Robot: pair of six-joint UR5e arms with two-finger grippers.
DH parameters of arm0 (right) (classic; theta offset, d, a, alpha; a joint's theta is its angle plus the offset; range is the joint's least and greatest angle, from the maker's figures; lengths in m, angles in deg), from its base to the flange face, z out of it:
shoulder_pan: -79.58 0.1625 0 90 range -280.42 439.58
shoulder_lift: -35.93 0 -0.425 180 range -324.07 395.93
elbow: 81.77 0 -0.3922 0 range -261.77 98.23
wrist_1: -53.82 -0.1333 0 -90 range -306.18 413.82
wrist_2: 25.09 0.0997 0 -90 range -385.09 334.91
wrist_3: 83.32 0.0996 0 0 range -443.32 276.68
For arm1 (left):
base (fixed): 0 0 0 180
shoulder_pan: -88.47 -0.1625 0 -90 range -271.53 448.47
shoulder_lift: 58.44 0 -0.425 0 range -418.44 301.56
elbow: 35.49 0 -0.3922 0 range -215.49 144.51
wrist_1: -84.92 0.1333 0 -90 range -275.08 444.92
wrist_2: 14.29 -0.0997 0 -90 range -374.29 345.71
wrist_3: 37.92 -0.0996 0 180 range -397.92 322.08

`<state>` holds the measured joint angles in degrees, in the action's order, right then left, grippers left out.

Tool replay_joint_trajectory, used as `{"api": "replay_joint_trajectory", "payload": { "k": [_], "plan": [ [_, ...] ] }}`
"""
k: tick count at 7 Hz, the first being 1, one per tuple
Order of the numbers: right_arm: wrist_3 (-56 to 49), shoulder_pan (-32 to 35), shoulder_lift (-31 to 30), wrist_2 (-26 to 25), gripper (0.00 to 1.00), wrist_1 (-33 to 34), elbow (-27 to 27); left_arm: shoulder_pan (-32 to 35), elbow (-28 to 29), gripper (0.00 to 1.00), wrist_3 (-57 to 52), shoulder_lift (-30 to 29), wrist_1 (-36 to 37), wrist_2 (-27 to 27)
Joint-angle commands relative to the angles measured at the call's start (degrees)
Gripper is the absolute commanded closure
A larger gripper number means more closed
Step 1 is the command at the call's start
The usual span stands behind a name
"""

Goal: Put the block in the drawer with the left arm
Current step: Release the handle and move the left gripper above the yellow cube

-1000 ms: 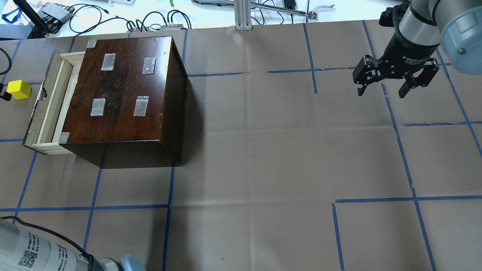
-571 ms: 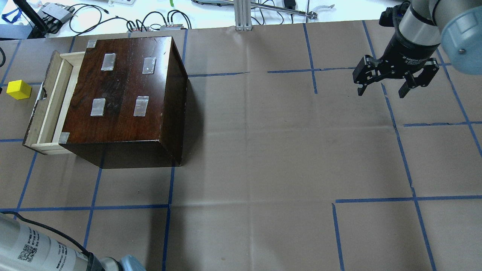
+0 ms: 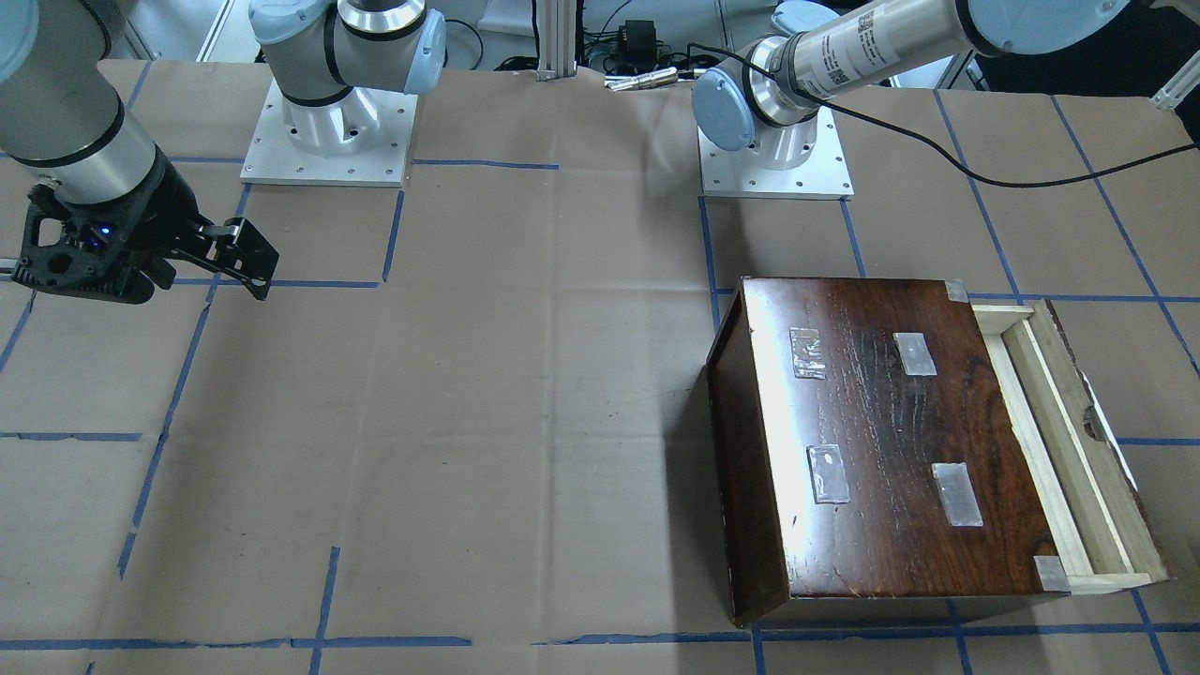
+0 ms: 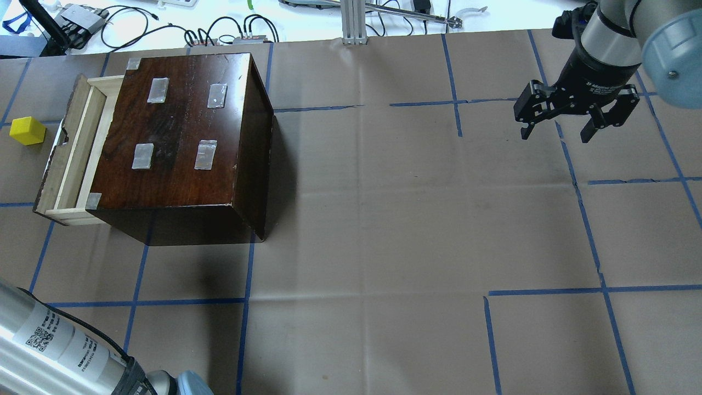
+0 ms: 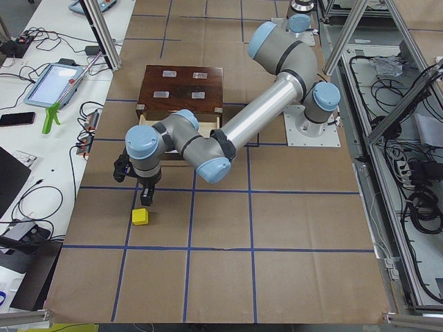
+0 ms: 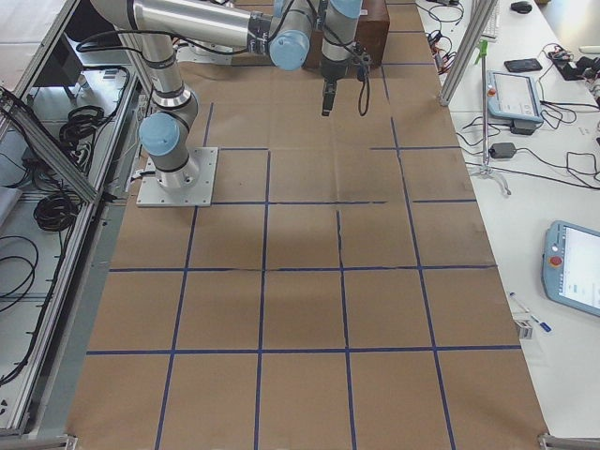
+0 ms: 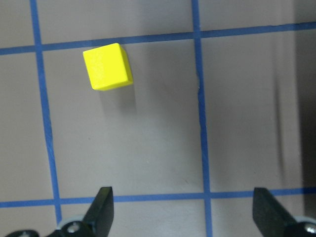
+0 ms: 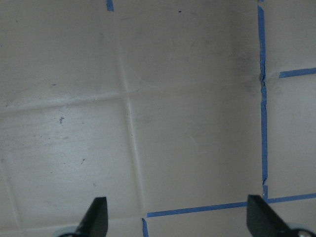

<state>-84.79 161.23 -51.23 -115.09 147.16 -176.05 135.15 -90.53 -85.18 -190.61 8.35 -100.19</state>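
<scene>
The yellow block (image 4: 27, 131) lies on the table paper left of the drawer (image 4: 71, 148), which stands pulled out of the dark-brown box (image 4: 181, 137). In the left wrist view the block (image 7: 107, 66) lies ahead and to the left of my open, empty left gripper (image 7: 183, 207). In the exterior left view the left gripper (image 5: 143, 194) hangs well above the table between block (image 5: 140, 216) and box. The left gripper is outside the overhead view. My right gripper (image 4: 555, 135) is open and empty, far right; it also shows in its wrist view (image 8: 177, 217).
The drawer (image 3: 1069, 450) shows pale wood inside, with nothing in it. The left forearm (image 4: 55, 351) with its black cable crosses the near-left corner. Cables and gear lie beyond the table's far edge (image 4: 164, 27). Blue tape lines grid the brown paper.
The left gripper's finger, seen beside the block at the overhead view's left edge, has moved out of that view. The left forearm has shifted. The block and right arm have not moved.
</scene>
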Motion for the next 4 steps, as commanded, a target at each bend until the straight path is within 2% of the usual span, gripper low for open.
{"api": "replay_joint_trajectory", "payload": {
  "k": [1, 4],
  "plan": [
    [0.0, 0.0, 0.0, 0.0, 0.00, 0.0, 0.0, 0.0, 9.5, 0.01, -0.2, -7.7, -2.2, 0.1],
    [0.0, 0.0, 0.0, 0.0, 0.00, 0.0, 0.0, 0.7, 18.6, 0.01, 1.0, -14.7, -4.4, 0.2]
  ]
}}
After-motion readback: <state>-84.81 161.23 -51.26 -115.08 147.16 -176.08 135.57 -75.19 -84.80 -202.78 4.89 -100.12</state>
